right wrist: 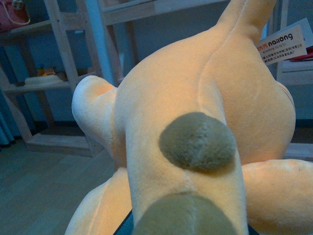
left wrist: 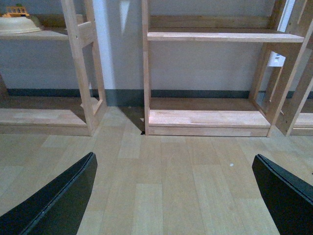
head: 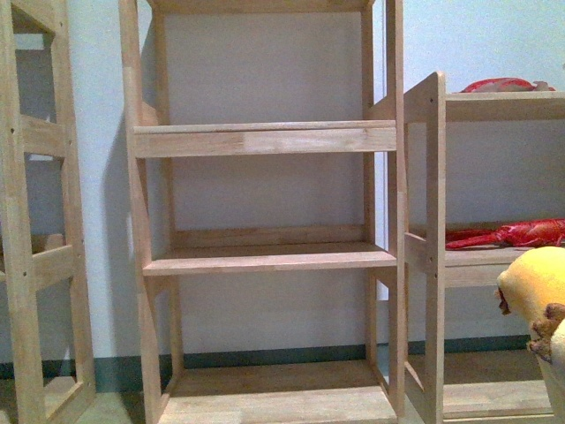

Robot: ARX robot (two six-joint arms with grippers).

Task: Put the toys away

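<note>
In the front view you see the plush (head: 540,296) poking in at the lower right edge of the frame, yellow with a brown patch, in front of the right shelf (head: 433,265). A red thing (head: 516,234) lies on that shelf's middle board. The centre shelf (head: 265,258) fills the middle of the frame.

In the left wrist view the left gripper (left wrist: 174,159) has its black fingers (left wrist: 63,196) spread wide apart, with only floor (left wrist: 161,196) between them.

In the right wrist view the plush (right wrist: 195,98) fills nearly the whole picture, close to the camera, showing a brown spot (right wrist: 197,142) and a white tag (right wrist: 281,45) reading "nailong". You cannot tell how the right gripper's jaws stand, since the plush hides them
</note>
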